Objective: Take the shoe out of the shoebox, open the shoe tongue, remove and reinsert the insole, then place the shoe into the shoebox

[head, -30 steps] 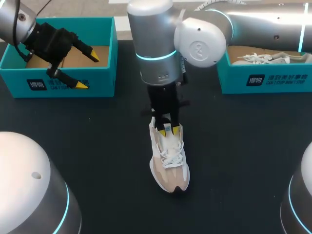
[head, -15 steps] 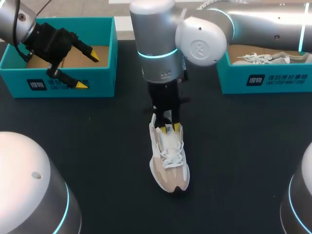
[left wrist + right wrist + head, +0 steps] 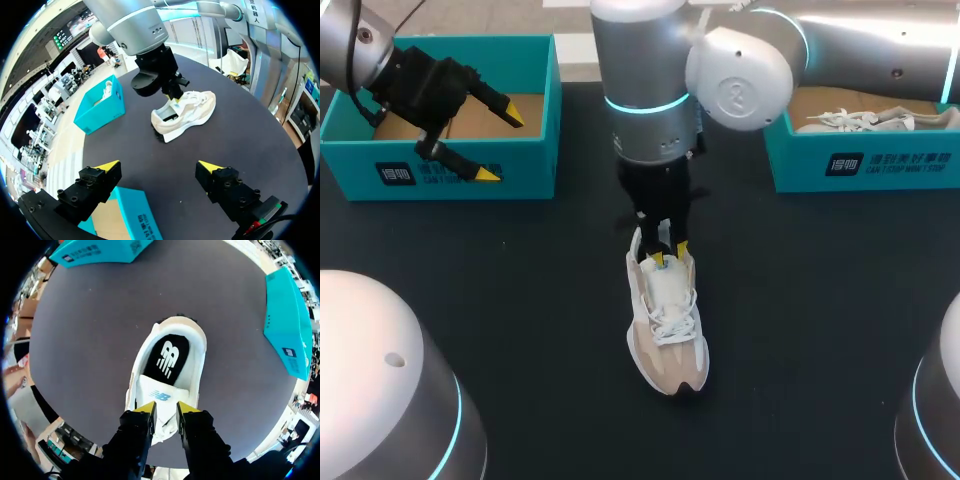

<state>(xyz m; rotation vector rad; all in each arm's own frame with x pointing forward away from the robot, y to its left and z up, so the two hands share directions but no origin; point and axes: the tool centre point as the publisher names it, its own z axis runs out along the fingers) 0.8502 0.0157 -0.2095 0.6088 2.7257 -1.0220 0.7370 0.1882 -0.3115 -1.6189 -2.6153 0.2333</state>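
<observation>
A beige and white shoe (image 3: pixel 665 325) stands on the dark table, toe toward the front. My right gripper (image 3: pixel 669 254) comes down over its opening and is shut on the white tongue (image 3: pixel 161 399), which sits between the yellow tips. The black insole (image 3: pixel 167 357) lies inside the shoe (image 3: pixel 170 365), ahead of the right gripper (image 3: pixel 166 409). My left gripper (image 3: pixel 500 145) hangs open over the empty teal shoebox (image 3: pixel 440 170) at the back left. In the left wrist view the shoe (image 3: pixel 192 112) lies ahead of my left gripper (image 3: pixel 159 166), with the right gripper (image 3: pixel 175 99) on it.
A second teal shoebox (image 3: pixel 860 165) at the back right holds another white shoe (image 3: pixel 850 122). My right arm's large wrist (image 3: pixel 650 90) stands above the shoe's heel. Dark bare table surrounds the shoe on both sides and in front.
The right gripper has shifted slightly back and to the right over the shoe's opening, its tips closer together. The left arm and the shoe have stayed put.
</observation>
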